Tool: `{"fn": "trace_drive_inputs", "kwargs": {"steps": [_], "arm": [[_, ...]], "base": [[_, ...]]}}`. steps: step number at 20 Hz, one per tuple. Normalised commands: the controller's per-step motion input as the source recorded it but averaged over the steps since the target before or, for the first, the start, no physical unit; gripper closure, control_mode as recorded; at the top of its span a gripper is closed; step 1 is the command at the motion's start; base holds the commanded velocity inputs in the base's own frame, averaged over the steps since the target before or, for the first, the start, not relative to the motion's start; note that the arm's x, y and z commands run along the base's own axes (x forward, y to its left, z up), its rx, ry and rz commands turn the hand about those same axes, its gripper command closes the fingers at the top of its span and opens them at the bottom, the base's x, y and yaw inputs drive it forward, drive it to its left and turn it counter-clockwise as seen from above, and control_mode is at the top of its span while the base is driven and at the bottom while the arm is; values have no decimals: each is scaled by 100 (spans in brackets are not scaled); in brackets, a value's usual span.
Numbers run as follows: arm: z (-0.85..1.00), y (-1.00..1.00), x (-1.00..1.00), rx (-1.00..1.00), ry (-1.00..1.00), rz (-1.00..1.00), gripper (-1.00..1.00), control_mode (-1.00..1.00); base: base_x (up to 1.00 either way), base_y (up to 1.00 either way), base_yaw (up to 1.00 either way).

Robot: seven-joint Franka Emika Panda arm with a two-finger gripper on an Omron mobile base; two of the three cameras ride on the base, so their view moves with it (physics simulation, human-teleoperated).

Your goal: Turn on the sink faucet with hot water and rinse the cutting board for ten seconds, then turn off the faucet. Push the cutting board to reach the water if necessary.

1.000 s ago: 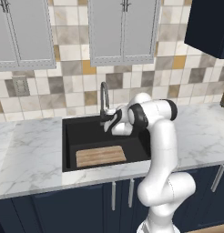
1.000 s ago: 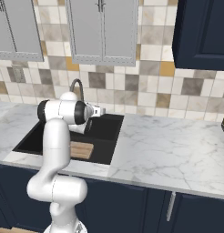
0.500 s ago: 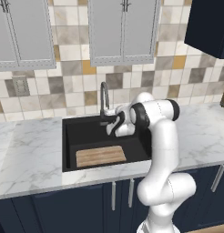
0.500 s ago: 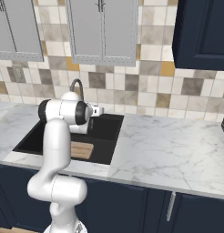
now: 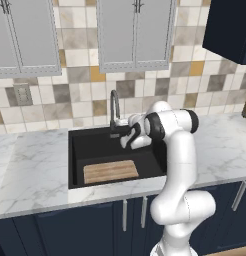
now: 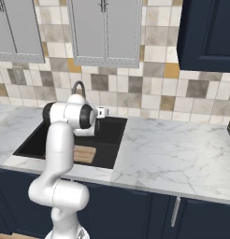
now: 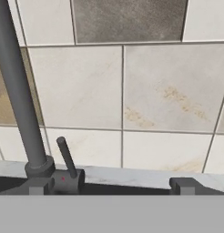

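The black sink is set into the marble counter. The cutting board lies flat on its floor near the front wall. The dark gooseneck faucet rises behind the basin, and I see no water. My gripper hovers over the basin's back edge at the faucet's base, open and holding nothing. In the hand view the faucet's pipe stands at the left and its small lever leans up between my fingertips, close to the left one. My gripper faces the tiled wall. The arm partly hides the cutting board.
Marble counter runs on both sides of the sink, wider to the right. A tiled backsplash with an outlet stands behind. Grey wall cabinets hang above, and a dark cabinet is at the upper right.
The hand has edged slightly away from the faucet's base. Its jaws stay wide open, and the cutting board has not moved.
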Motion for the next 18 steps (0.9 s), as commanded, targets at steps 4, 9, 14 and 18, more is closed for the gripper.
{"fn": "trace_drive_inputs", "kwargs": {"steps": [4, 9, 14, 18], "arm": [[0, 5, 0, 0, 0, 0, -100, -100], [0, 9, 1, 0, 0, 0, -100, -100], [0, 19, 7, 0, 0, 0, -100, -100], [0, 15, 14, 0, 0, 0, -100, -100]], "base": [[0, 0, 0], [0, 0, 0], [0, 0, 0], [0, 0, 0]]}}
